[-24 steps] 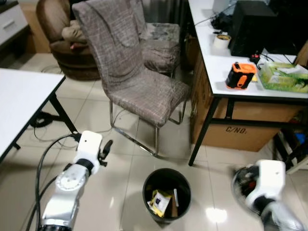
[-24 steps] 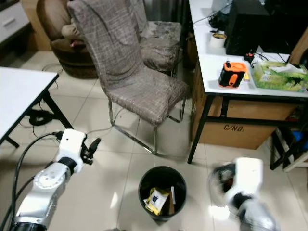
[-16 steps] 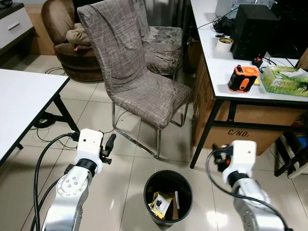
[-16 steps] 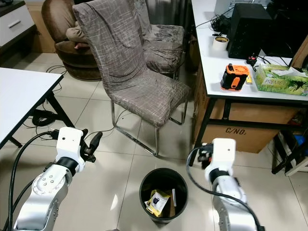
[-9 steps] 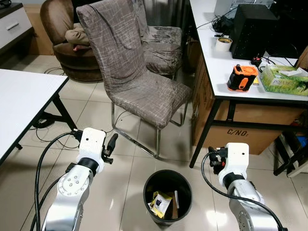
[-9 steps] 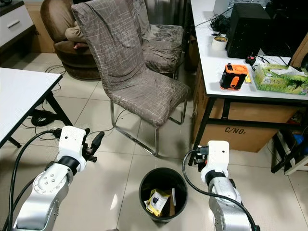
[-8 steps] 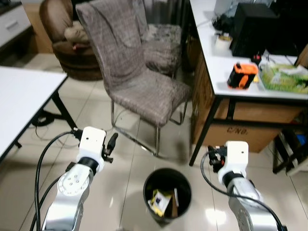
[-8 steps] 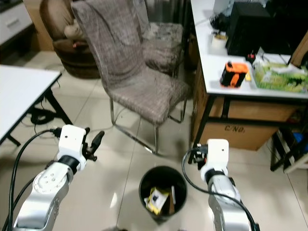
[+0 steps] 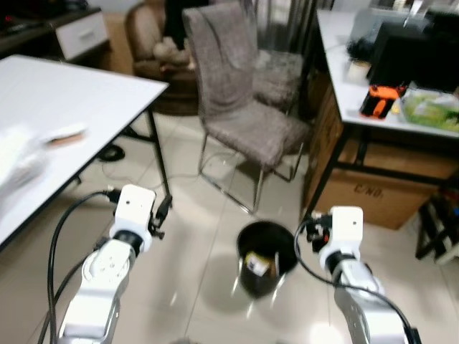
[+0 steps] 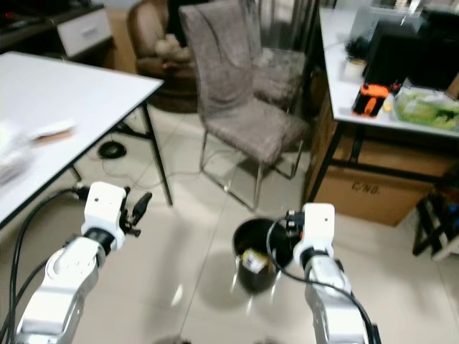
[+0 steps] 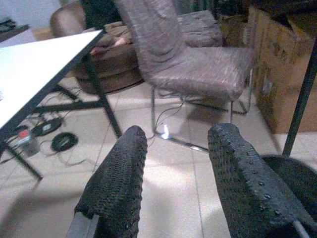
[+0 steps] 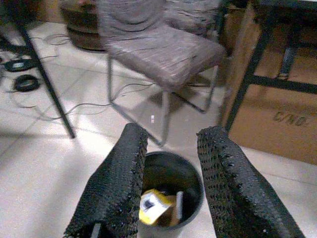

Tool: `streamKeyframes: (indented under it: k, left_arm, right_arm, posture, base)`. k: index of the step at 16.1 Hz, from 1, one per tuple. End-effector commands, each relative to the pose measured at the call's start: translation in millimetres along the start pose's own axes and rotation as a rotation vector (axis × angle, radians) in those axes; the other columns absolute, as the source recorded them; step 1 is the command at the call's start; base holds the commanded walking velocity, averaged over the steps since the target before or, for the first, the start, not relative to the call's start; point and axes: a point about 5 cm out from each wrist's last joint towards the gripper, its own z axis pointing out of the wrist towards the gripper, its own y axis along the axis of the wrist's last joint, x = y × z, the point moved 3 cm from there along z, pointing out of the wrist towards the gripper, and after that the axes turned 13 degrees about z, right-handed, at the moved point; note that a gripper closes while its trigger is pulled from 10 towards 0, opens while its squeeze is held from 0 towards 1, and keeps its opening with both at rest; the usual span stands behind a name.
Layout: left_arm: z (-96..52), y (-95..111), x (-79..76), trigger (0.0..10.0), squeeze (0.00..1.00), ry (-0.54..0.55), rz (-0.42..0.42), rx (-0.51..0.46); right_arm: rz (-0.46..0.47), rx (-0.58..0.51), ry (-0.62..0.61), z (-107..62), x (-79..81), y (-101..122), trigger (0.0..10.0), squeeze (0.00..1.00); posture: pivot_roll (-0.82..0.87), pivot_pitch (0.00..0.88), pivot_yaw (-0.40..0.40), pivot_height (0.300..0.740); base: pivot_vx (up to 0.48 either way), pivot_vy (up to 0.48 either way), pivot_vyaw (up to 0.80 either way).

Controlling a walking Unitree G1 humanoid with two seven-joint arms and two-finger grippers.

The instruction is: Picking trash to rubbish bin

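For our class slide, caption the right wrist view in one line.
Open right pincer above the bin holding trash, chair behind.

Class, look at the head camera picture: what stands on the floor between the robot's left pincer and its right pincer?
In the left eye view, the black rubbish bin stands between the left pincer and the right pincer, nearer the right one, with bare tiled floor leftward.

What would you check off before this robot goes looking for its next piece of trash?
1. Left gripper open and holding nothing: ok.
2. Right gripper open and holding nothing: ok.
3. Black rubbish bin upright on the floor, trash inside: ok.
4. Room left in the bin: cannot tell.
5. Next trash located: cannot tell; blurred items lie on the white table.
6. Grey chair stands apart from both arms: ok.
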Motion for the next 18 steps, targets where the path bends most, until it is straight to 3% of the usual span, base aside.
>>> streamKeyframes:
  k: [1, 8, 11, 18]
  left_arm:
    - [-1.0, 0, 0.0, 10.0, 0.0, 0.004, 0.008, 0.003]
    - [-1.8, -1, 0.3, 10.0, 0.0, 0.018, 0.003, 0.011]
    - [-2.5, -3, -0.5, 10.0, 0.0, 0.026, 0.023, 0.024]
    - [-2.8, 13, 9.5, 10.0, 0.0, 0.088, 0.04, -0.037]
  right_arm:
    - [-0.005, -0.002, -0.007, 1.3, -1.4, 1, 10.0, 0.0]
    - [-0.005, -0.016, 0.008, 4.8, 2.6, 3, 10.0, 0.0]
    - [-0.029, -0.008, 0.041, 6.7, 7.9, 2, 10.0, 0.0]
    - [-0.038, -0.046, 0.096, 8.8, 16.2, 14, 10.0, 0.0]
  posture:
    - [-0.04, 0.0, 0.018, 0.74]
    - [-0.03, 0.0, 0.014, 0.74]
    - [-0.02, 0.0, 0.01, 0.74]
    - [-0.01, 0.0, 0.0, 0.74]
  base:
    - [-0.356, 0.0, 0.0]
    - [-0.355, 0.0, 0.0]
    - [0.0, 0.0, 0.0]
    - [0.0, 0.0, 0.8]
